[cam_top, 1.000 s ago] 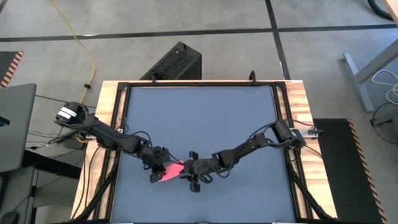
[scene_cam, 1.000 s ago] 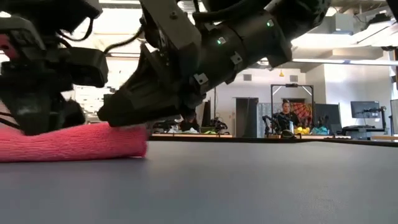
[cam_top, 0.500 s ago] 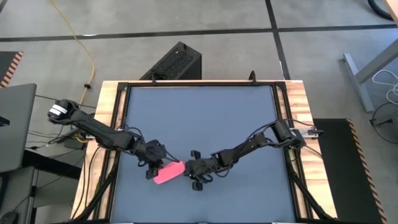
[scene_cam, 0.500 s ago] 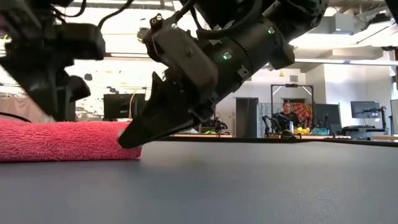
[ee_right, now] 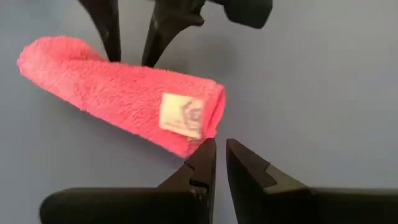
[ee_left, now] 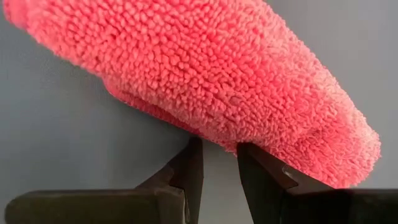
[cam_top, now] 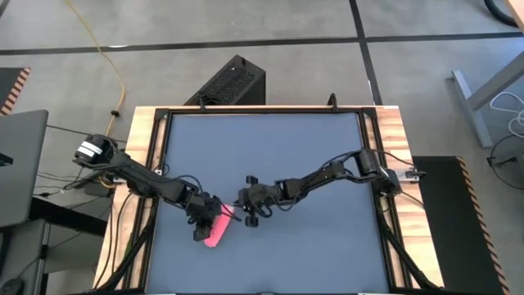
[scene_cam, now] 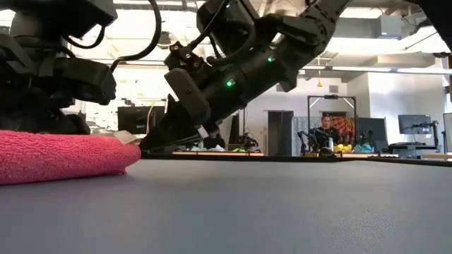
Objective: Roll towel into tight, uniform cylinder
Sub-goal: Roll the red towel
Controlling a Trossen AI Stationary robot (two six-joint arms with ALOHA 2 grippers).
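The pink-red towel (cam_top: 215, 232) lies rolled into a short cylinder on the dark tabletop, slanting, near the front left. Its white tag (ee_right: 182, 115) sits by the end that faces my right gripper. My left gripper (ee_left: 217, 149) is low at the roll's left long side with a narrow gap between its fingers. It also shows in the high view (cam_top: 205, 223). My right gripper (ee_right: 221, 149) is slightly open and empty, with its tips just off the roll's tagged end. It also shows in the high view (cam_top: 238, 210) and the low view (scene_cam: 150, 143). My left gripper has both fingertips (ee_left: 194, 149) against the roll's long side (ee_left: 214, 134), low down where it meets the table. The fingers come down steeply at the roll's side. Nothing is between them. The roll lies flat on the table. I cannot tell whether my right gripper touches the roll's end.
A wooden frame (cam_top: 139, 147) borders the dark tabletop (cam_top: 270, 156), which stretches far and right of the roll. A black box (cam_top: 229, 82) stands on the floor beyond the far edge. A person (scene_cam: 325, 130) shows in the room behind.
My right gripper has drawn back toward the far edge. The roll has turned about on the table, from lying nearly left to right to slanting more toward the near edge. My left gripper stays at its side.
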